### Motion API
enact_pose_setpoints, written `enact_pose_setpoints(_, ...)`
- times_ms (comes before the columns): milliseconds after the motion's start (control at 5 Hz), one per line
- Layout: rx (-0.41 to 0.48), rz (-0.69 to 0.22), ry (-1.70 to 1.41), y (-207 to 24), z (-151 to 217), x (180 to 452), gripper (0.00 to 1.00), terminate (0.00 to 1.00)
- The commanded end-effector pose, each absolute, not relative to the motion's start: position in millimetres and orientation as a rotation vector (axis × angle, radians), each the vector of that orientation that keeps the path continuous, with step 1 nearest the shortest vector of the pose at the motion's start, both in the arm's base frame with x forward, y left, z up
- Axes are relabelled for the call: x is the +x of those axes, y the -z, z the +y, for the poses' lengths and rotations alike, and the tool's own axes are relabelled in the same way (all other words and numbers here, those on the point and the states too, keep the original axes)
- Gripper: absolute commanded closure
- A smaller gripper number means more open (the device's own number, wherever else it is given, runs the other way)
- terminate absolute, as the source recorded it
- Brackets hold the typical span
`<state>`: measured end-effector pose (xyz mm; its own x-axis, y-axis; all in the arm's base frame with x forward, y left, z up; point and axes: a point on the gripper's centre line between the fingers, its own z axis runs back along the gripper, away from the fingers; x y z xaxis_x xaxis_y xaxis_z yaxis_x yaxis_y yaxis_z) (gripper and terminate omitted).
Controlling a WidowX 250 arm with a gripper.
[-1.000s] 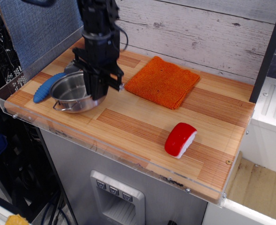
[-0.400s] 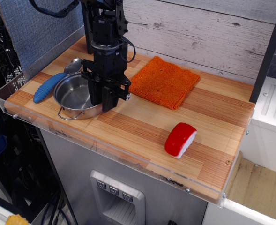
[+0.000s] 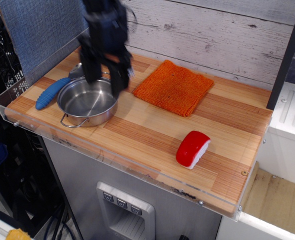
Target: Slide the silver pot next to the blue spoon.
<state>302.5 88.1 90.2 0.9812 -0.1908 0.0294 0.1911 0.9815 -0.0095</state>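
The silver pot stands flat on the wooden board at the left front, one wire loop handle pointing at the front edge. The blue spoon lies just left of it, its handle almost touching the pot's rim; part of its metal bowl shows behind the pot. My gripper is blurred by motion. It hangs above the pot's far rim with its two fingers apart and nothing between them, and it seems clear of the pot.
An orange cloth lies at the back middle of the board. A red block sits at the front right. A clear plastic lip edges the board's left and front. A wooden wall stands behind.
The gripper had its fingers closed on the right rim of the pot and slid it toward the front; it has now lifted off and moved back, leaving the pot beside the spoon.
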Motion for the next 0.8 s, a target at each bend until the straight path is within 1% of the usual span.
enact_pose_setpoints(0,0.033,-0.136,0.103,-133.4,105.8,301.3,0.00,0.00)
enact_pose_setpoints(400,0.026,-0.129,0.133,-134.0,103.2,305.6,0.00,0.00)
enact_pose_setpoints(600,0.026,-0.129,0.133,-134.0,103.2,305.6,0.00,1.00)
